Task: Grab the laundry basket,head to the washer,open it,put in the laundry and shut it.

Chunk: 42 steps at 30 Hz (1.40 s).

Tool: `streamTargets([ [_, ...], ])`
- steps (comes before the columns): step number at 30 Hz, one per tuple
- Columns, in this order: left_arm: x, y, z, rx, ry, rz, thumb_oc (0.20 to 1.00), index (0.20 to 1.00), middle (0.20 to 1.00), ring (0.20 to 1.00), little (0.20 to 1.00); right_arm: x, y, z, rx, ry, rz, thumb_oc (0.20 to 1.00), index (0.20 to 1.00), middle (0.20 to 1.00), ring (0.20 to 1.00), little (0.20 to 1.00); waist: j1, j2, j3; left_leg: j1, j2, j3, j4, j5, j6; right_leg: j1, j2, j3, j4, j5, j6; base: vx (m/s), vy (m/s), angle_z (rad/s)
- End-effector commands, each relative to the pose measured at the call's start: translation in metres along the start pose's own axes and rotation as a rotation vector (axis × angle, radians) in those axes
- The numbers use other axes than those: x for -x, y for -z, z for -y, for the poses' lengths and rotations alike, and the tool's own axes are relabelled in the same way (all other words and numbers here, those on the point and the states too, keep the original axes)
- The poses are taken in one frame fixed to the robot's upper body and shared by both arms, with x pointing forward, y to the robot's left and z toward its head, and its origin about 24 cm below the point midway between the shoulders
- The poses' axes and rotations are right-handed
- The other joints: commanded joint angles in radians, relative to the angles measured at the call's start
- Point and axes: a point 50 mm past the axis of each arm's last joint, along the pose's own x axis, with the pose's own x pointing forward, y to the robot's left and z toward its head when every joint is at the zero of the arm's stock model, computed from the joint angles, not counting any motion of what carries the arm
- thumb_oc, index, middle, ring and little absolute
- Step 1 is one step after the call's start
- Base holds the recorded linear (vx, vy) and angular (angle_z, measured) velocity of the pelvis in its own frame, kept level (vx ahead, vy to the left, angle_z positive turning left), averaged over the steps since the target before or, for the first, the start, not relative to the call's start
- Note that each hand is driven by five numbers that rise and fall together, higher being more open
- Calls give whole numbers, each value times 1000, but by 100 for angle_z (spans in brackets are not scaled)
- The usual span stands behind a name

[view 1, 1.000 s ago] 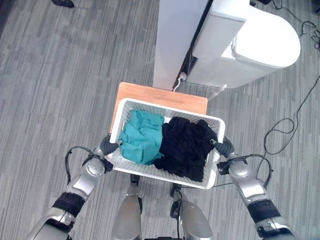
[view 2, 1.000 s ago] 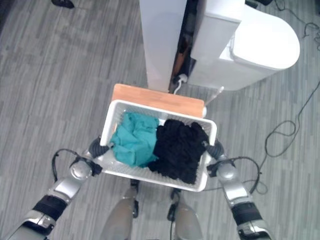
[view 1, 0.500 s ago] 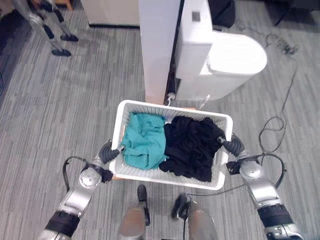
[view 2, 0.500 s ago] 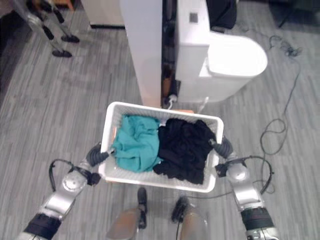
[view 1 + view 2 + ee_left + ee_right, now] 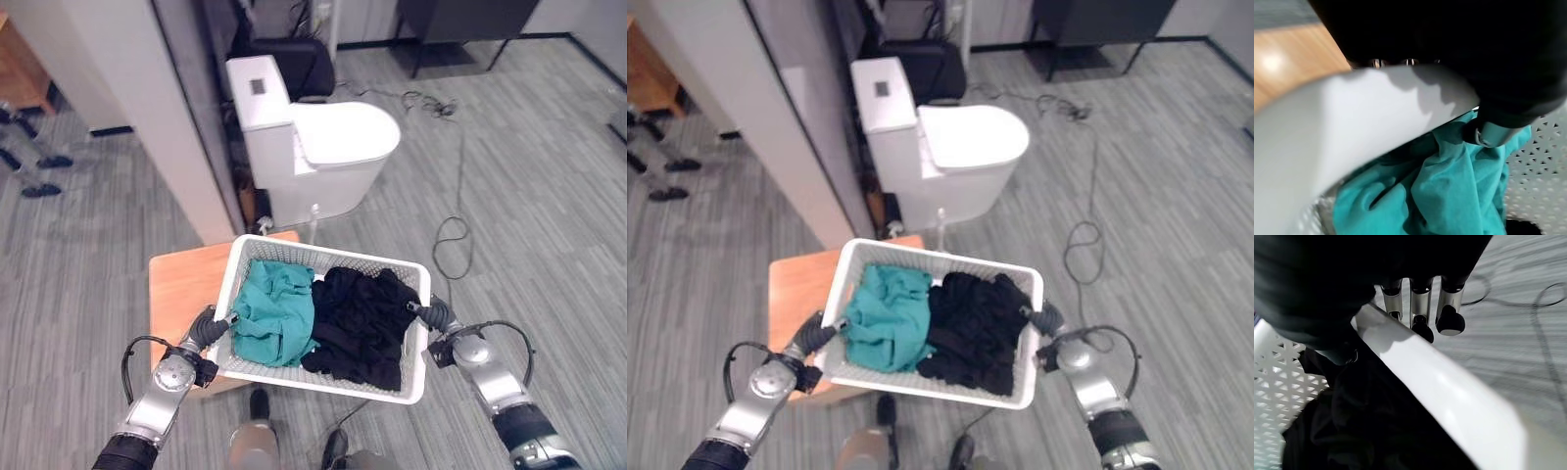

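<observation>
Basket carried w/ both robot hands, above wooden worktop.
White laundry basket point(image 5: 323, 367) held at its short ends; left robot hand point(image 5: 203, 329) clamped on left rim, right robot hand point(image 5: 438, 318) clamped on right rim; teal garment point(image 5: 274, 313) lies in left half, black garment point(image 5: 362, 323) in right half; worktop point(image 5: 181, 284) under basket's left part; white toilet point(image 5: 323, 157) beyond.

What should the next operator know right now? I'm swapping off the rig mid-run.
Left hand: shut on the laundry basket at its left rim.
Right hand: shut on the right rim.
Basket is carried, lifted over a wooden stool; inside lie a teal garment and a black garment.
Done: basket grabbed.
Left: reach the washer, open it, load, shut it.
</observation>
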Motion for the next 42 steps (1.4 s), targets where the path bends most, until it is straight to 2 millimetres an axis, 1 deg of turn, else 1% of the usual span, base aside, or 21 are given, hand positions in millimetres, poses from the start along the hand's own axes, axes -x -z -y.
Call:
streamTargets([
  [1,-13,-29,-43,35,-160,113,200,200,200,200,200,3,-24,74,36,244,93,200,200,200,200,200,4,-10,44,-110,7,36,22,23,-90,104,-16,-10,11,-127,48,-371,-69,17],
  [5,-17,-37,-36,52,-129,141,200,200,200,200,200,10,-16,78,14,239,81,200,200,200,200,200,-26,-34,49,-65,11,-53,346,-140,-59,77,-64,-21,3,-68,41,-267,-3,-2],
  [6,-16,-36,-35,57,-123,135,200,200,200,200,200,11,-17,78,10,231,83,200,200,200,200,200,-25,-34,52,-55,-6,-89,434,-158,-42,57,-76,-23,7,-38,39,-259,77,0],
  [7,-14,-33,-35,63,-120,130,200,200,200,200,200,11,-17,78,5,218,87,200,200,200,200,200,-25,-30,47,-30,-31,-145,493,-189,-37,43,-80,-13,10,-25,43,-186,73,11],
  [8,-14,-33,-35,63,-120,129,200,200,200,200,200,11,-17,78,5,218,87,200,200,200,200,200,-25,-27,48,-31,-29,-147,500,-194,-37,45,-77,-13,10,-26,43,-118,97,-30],
  [10,-12,-29,-35,70,-124,119,200,200,200,200,200,10,-17,78,-8,196,78,200,200,200,200,200,-38,-13,32,41,-72,-229,559,-233,-31,15,-82,20,15,4,54,-167,210,-53],
  [11,-10,-26,-35,74,-120,110,200,200,200,200,200,9,-14,78,-35,184,63,200,200,200,200,200,-53,12,11,119,-109,-300,551,-257,-33,-17,-77,54,21,33,65,-228,333,-51],
  [12,-9,-26,-36,75,-127,112,200,200,200,200,200,9,-12,81,-38,189,53,200,200,200,200,200,-69,22,0,166,-123,-315,480,-283,-27,-40,-79,68,20,52,74,-243,342,-58],
  [14,-13,-31,-35,63,-116,125,200,200,200,200,200,10,-11,90,-47,221,42,200,200,200,200,200,-95,35,-21,236,-126,-291,321,-374,-9,-85,-93,75,20,82,101,-299,314,-48],
  [15,-16,-37,-35,39,-110,136,200,200,200,200,200,12,-7,95,-61,244,29,200,200,200,200,200,-118,39,-32,272,-139,-265,217,-425,9,-124,-119,73,26,117,124,-285,278,1],
  [16,-17,-37,-35,39,-109,137,200,200,200,200,200,12,-7,95,-61,245,29,200,200,200,200,200,-114,38,-33,276,-141,-262,207,-420,10,-126,-121,76,27,118,125,-407,402,9],
  [17,-20,-40,-34,19,-100,141,200,200,200,200,200,13,-5,101,-81,277,20,200,200,200,200,200,-121,38,-29,278,-180,-253,163,-459,36,-155,-169,65,31,156,153,-222,229,11],
  [21,-21,-44,-35,1,-94,148,200,200,200,200,200,15,-4,108,-84,305,12,200,200,200,200,200,-122,38,-21,297,-212,-243,109,-456,61,-178,-203,65,29,189,175,-236,244,-26],
  [23,-23,-46,-41,-30,-110,144,200,200,200,200,200,18,-3,120,-87,359,4,200,200,200,200,200,-130,38,0,292,-243,-229,90,-440,87,-218,-231,71,39,224,200,-330,236,-32],
  [26,-24,-48,-47,-43,-121,136,200,200,200,200,200,16,-9,124,-87,369,23,200,200,200,200,200,-121,50,24,262,-239,-189,83,-405,103,-212,-242,7,118,153,187,-353,132,-62],
  [27,-24,-47,-50,-46,-127,130,200,200,200,200,200,14,-11,124,-93,365,25,200,200,200,200,200,-110,56,24,245,-233,-168,80,-382,117,-187,-236,-27,229,100,166,-354,111,-110],
  [31,-20,-39,-59,-39,-146,100,200,200,200,200,200,10,-8,120,-104,335,5,200,200,200,200,200,-75,42,-8,207,-223,-115,70,-345,129,-122,-222,-23,357,-1,147,-208,-2,-72],
  [34,-16,-31,-61,-34,-148,76,200,200,200,200,200,7,-3,118,-119,320,-21,200,200,200,200,200,-36,17,-47,178,-222,-74,50,-316,121,-15,-196,-8,274,-32,149,-162,-145,-97],
  [36,-15,-29,-61,-24,-145,73,200,200,200,200,200,4,-6,122,-111,327,-28,200,200,200,200,200,-2,3,-60,138,-210,-33,27,-275,98,30,-177,-7,121,-35,152,-231,-196,-78],
  [39,-18,-30,-60,-18,-142,74,200,200,200,200,200,2,-10,123,-105,323,-20,200,200,200,200,200,0,-2,-61,120,-192,-18,18,-251,80,45,-160,-2,48,-25,148,-130,-187,-52],
  [42,-29,-44,-54,-23,-122,107,200,200,200,200,200,5,-13,124,-123,331,12,200,200,200,200,200,-25,-11,-35,96,-144,-26,22,-204,39,52,-120,-2,22,-33,115,-83,-215,0],
])
